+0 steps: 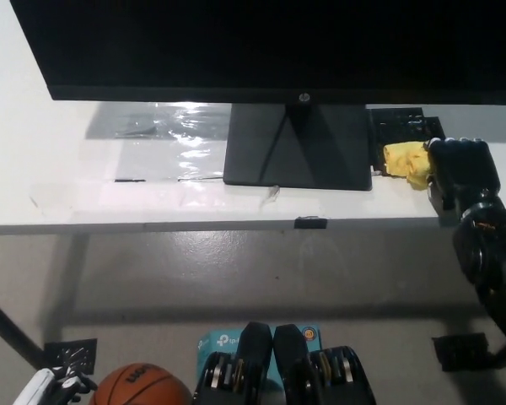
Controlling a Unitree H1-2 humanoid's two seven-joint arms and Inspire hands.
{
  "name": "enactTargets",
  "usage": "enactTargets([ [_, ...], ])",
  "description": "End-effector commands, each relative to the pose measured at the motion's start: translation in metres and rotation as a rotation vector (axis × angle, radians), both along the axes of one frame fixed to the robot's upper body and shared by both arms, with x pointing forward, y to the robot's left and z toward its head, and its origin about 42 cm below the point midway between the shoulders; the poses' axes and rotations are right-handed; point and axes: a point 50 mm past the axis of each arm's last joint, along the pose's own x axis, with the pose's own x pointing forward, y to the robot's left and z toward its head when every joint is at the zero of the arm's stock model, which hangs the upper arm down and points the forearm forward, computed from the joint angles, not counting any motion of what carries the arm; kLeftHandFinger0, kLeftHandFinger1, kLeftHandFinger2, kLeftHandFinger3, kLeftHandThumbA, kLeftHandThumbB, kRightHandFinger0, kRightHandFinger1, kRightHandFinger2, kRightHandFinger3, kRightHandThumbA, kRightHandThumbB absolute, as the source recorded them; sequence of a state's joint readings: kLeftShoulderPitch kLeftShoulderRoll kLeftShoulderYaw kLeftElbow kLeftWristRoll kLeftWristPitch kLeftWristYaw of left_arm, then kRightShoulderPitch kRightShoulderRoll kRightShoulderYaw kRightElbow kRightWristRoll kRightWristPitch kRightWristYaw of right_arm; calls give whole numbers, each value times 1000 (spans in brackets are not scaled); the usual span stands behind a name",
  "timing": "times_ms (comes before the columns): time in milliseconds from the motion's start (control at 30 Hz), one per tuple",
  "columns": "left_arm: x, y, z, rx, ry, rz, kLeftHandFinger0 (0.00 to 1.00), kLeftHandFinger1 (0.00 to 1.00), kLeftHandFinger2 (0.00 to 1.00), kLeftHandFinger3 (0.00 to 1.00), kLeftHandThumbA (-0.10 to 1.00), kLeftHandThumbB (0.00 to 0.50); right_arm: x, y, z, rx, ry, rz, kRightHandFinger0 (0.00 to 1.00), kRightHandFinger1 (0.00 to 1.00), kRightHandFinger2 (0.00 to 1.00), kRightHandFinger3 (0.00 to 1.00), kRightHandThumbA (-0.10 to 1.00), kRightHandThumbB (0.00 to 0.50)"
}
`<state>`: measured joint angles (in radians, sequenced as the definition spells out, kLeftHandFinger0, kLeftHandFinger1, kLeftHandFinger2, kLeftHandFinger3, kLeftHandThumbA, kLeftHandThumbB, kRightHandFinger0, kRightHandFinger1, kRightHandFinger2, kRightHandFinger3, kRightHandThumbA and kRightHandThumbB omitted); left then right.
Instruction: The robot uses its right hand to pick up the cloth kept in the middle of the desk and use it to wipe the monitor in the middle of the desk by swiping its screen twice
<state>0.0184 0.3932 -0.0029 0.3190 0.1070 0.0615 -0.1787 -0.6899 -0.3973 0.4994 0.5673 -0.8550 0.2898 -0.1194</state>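
A black monitor [270, 46] stands on its dark base [297, 145] in the middle of the white desk [84, 194]. Right of the base, a yellow cloth [405, 160] is bunched low on the desk. My black right hand [460, 173] covers its right part with fingers curled over it. Only a sliver of my white left hand [44, 386] shows at the bottom left corner; its fingers are not readable.
A clear plastic sheet [164, 126] lies on the desk left of the monitor base. A black object [402, 124] sits behind the cloth. Below the desk are an orange basketball [143, 388], a teal box [209, 344] and black fixtures on the grey floor.
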Motion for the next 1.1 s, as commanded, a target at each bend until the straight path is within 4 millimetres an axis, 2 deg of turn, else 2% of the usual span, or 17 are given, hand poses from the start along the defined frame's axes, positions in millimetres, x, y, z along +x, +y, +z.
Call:
enactTargets([
  [0, 3, 11, 14, 60, -48, -56, 761, 680, 56, 5, 771, 500, -2, 2, 11, 113, -184, 87, 0, 147, 464, 309, -100, 85],
  [100, 0, 12, 13, 60, -37, -52, 770, 695, 73, 12, 774, 500, -8, 3, 10, 208, -173, 83, 0, 134, 436, 310, -100, 99],
  [233, -1, 12, 13, 61, -38, -50, 755, 678, 47, 1, 791, 500, -17, 3, 9, 621, -106, -38, 0, 44, 332, 252, -100, 39],
  [300, -2, 13, 13, 58, -38, -46, 742, 673, 45, 0, 784, 500, -18, 2, 11, 727, -94, -71, 0, 60, 320, 186, -100, 99],
  [333, -4, 12, 13, 55, -35, -40, 732, 667, 43, 4, 787, 500, -20, 0, 14, 880, -91, -120, 0, 78, 340, 192, -100, 161],
  [367, -4, 12, 13, 55, -35, -40, 729, 665, 43, 5, 789, 500, -20, 0, 14, 880, -91, -120, 0, 106, 386, 184, -100, 184],
  [400, -4, 11, 14, 56, -44, -42, 717, 657, 32, 0, 788, 500, -21, -4, 17, 1099, -96, -192, 0, 66, 360, 181, -100, 207],
  [467, -4, 12, 13, 55, -42, -39, 699, 651, 17, 0, 799, 500, -22, -10, 23, 1292, -128, -240, 0, 2, 360, 187, -100, 182],
  [500, -5, 12, 14, 54, -43, -38, 697, 652, 19, 0, 791, 500, -22, -13, 27, 1356, -152, -259, 0, 0, 365, 182, -100, 192],
  [567, -8, 13, 12, 49, -41, -32, 675, 640, 4, 0, 784, 500, -21, -27, 47, 1547, -261, -310, 0, 0, 376, 211, -100, 190],
  [667, -10, 15, 11, 43, -39, -26, 671, 640, 0, 0, 767, 500, -21, -35, 60, 1622, -313, -319, 0, 0, 361, 234, -100, 186],
  [700, -10, 16, 12, 53, -32, -31, 680, 649, 11, 0, 780, 500, -22, -42, 70, 1655, -341, -321, 0, 0, 359, 234, -100, 187],
  [733, -11, 16, 11, 58, -31, -28, 686, 645, 8, 3, 774, 500, -27, -51, 90, 1686, -409, -302, 0, 0, 293, 222, -100, 197],
  [800, -12, 16, 10, 50, -27, -26, 706, 653, 16, 8, 774, 500, -31, -68, 112, 1736, -509, -309, 0, 0, 363, 325, -100, 162],
  [867, -12, 16, 10, 49, -27, -27, 710, 653, 16, 5, 774, 500, -32, -73, 117, 1748, -530, -315, 0, 0, 372, 336, -100, 143],
  [1000, -15, 17, 8, 57, -30, -32, 704, 655, 44, 0, 788, 500, -36, -110, 136, 1821, -652, -350, 0, 0, 431, 358, -100, 126],
  [1067, -15, 17, 8, 62, -28, -34, 688, 648, 40, 0, 793, 500, -36, -117, 137, 1838, -678, -364, 0, 24, 478, 396, -100, 99],
])
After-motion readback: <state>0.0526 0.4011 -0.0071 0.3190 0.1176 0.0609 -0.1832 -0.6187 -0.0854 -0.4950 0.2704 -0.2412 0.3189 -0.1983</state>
